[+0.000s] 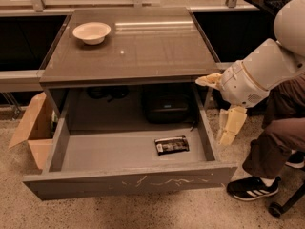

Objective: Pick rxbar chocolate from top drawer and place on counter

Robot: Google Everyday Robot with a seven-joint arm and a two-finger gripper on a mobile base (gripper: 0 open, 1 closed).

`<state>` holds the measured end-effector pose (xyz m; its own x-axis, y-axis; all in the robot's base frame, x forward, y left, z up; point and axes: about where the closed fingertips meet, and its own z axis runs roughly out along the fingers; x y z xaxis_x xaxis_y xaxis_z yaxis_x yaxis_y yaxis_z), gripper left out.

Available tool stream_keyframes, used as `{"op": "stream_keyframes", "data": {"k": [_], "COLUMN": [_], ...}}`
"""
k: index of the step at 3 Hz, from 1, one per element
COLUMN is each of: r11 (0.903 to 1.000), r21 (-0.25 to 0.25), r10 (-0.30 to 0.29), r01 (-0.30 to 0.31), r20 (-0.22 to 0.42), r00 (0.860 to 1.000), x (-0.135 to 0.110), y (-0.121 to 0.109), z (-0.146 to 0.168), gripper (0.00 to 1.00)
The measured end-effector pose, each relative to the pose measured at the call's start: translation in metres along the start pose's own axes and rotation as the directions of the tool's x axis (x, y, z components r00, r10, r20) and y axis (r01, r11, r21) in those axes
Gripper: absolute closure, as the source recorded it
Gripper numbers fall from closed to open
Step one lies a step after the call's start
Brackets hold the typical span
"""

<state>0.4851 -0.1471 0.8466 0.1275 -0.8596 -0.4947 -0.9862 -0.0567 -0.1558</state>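
The rxbar chocolate [171, 145], a flat black bar with white markings, lies on the floor of the top drawer [128, 182], at its right part. The drawer is pulled fully open under the counter [138, 51]. My gripper [219, 104] is to the right of the drawer, outside its right wall and just below the counter's right front corner. Its cream fingers [232, 125] are spread apart and hold nothing. The bar lies to the lower left of the gripper, apart from it.
A white bowl [92, 32] stands on the counter's back left. A large black bag [167, 104] sits inside the drawer, at its back right. A tan cardboard box [33, 128] stands at the left. A seated person's leg [276, 137] and shoe [252, 187] are at the right.
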Motion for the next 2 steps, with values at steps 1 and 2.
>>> {"op": "stream_keyframes", "data": {"k": [1,2], "r11": [0.9996,0.9975], "r21": [0.002,-0.010], "r10": [-0.027,-0.068], "r01": [0.027,0.070], "r20": [0.044,0.101], "r00": [0.999,0.992], "x": [0.012,0.025], "y": [-0.009,-0.023], "z": [0.034,0.081], "gripper": [0.00,0.00]}}
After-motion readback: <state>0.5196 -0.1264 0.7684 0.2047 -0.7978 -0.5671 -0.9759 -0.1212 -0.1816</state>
